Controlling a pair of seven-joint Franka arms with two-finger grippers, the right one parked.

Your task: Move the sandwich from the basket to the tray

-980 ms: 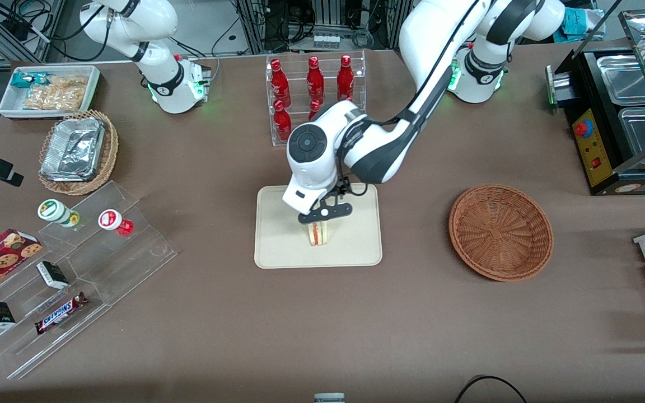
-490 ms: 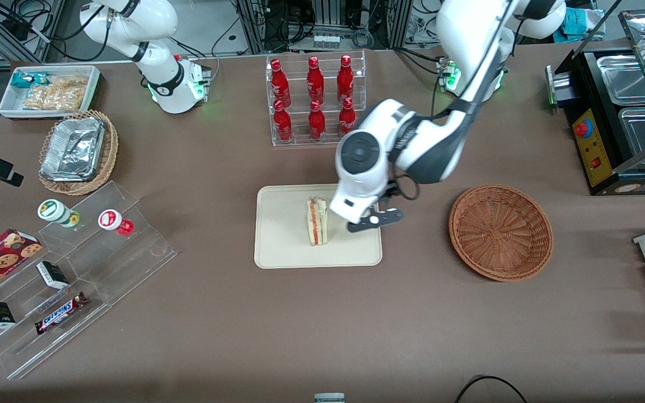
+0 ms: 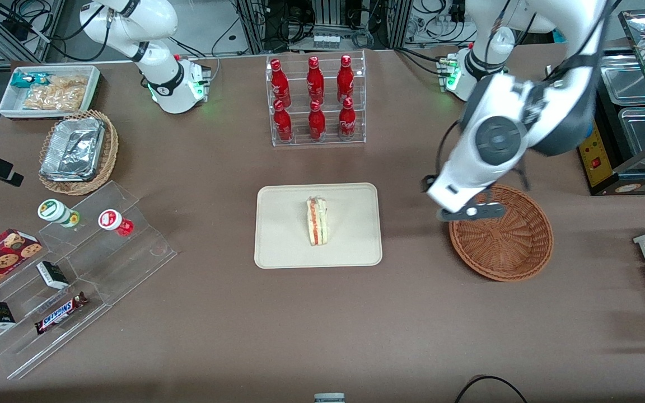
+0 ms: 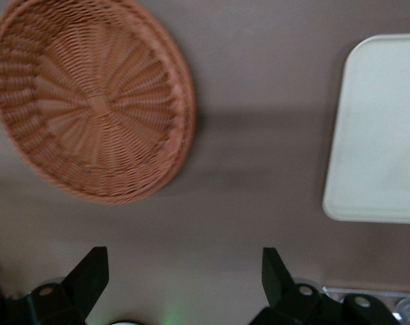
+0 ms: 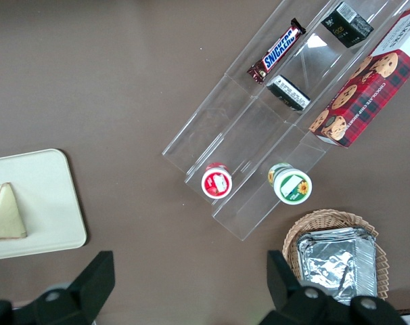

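Observation:
The sandwich [image 3: 317,221], a white bread wedge with a red and green filling, stands on its edge in the middle of the cream tray [image 3: 283,240]; the right wrist view also shows the sandwich [image 5: 3,213] on the tray [image 5: 46,189]. The reddish-brown wicker basket [image 3: 504,246] sits beside the tray, toward the working arm's end, with nothing in it. My gripper [image 3: 471,212] hangs above the basket's rim nearest the tray. In the left wrist view the gripper [image 4: 181,274] is open and holds nothing, and the basket [image 4: 90,101] and a part of the tray [image 4: 384,135] lie below it.
A clear rack of red bottles [image 3: 316,101] stands farther from the camera than the tray. A stepped acrylic shelf [image 3: 76,268] with snacks, a tan basket of foil trays [image 3: 76,151] and a white bin [image 3: 48,89] lie toward the parked arm's end. A black appliance [image 3: 625,123] stands near the basket.
My gripper has let go of the sandwich, risen and swung from over the tray to the basket's rim. The sandwich stays standing on the tray.

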